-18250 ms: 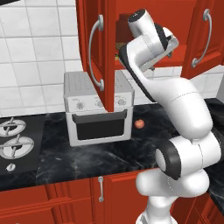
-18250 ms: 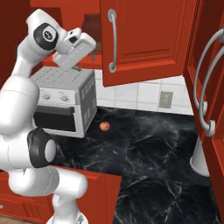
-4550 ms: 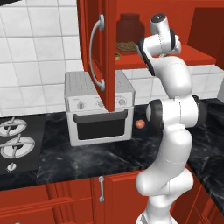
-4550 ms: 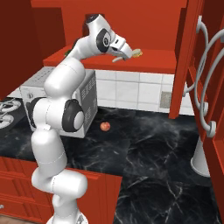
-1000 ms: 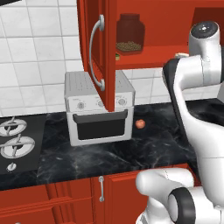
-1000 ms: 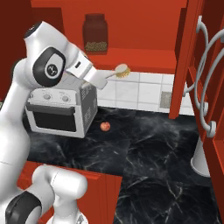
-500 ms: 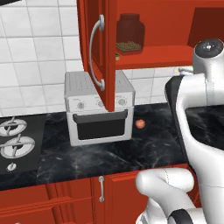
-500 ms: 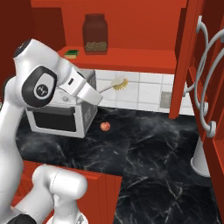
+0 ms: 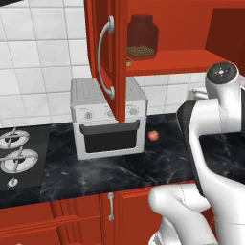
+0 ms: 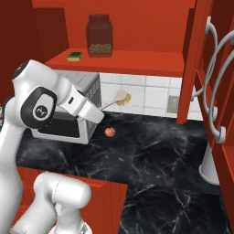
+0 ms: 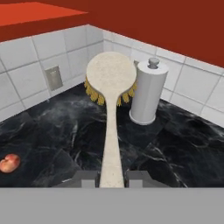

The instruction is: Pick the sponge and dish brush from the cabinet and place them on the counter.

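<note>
The brush (image 11: 110, 94) is carried above the counter (image 10: 160, 155), out of the cabinet (image 10: 137, 61). If released from this height, it could bounce or roll toward the paper roll (image 11: 148, 92) (close ahead). The pincer (image 11: 111, 178) is nearly shut, clamped on the brush handle. The sponge (image 10: 74, 56) lies on the shelf.

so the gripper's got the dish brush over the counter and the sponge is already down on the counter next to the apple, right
Not quite. The sponge is not on the counter; the right base view shows it lying on the cabinet shelf beside the jar. The rest holds: the gripper is shut on the dish brush, held above the counter, and the apple sits on the counter.
</note>
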You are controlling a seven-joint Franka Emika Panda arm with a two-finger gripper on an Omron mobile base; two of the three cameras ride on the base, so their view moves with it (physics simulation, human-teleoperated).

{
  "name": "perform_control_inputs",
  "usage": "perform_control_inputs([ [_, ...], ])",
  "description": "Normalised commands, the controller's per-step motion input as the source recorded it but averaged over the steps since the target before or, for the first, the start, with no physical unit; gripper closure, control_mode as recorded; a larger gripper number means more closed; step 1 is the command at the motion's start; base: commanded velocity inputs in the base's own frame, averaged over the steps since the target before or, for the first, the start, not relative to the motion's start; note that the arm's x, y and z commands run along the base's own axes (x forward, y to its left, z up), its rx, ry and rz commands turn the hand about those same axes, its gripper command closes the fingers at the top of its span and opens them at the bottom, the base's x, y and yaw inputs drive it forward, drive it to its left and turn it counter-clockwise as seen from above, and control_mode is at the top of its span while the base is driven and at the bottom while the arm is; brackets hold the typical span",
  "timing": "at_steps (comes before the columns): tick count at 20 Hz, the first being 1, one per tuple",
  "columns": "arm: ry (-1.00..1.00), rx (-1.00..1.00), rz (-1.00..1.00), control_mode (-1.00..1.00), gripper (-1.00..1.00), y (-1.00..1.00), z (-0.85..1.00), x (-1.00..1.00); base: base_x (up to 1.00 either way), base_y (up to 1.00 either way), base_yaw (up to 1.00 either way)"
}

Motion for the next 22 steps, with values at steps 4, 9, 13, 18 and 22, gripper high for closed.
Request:
perform_control_inputs([
  [4,0.03,-0.01,0.02,-1.0,1.0,-0.02,-0.5,0.17,0.0,0.0,0.0],
  [9,0.01,0.0,0.03,-1.0,1.0,-0.02,-0.56,0.23,0.0,0.0,0.0],
  [13,0.01,0.0,0.04,-1.0,1.0,0.0,-0.55,0.26,0.0,0.0,0.0],
  [18,0.06,0.0,0.02,-1.0,1.0,-0.01,-0.53,0.32,0.0,0.0,0.0],
  [22,0.03,0.0,0.02,-1.0,1.0,-0.09,-0.5,0.36,0.0,0.0,0.0],
])
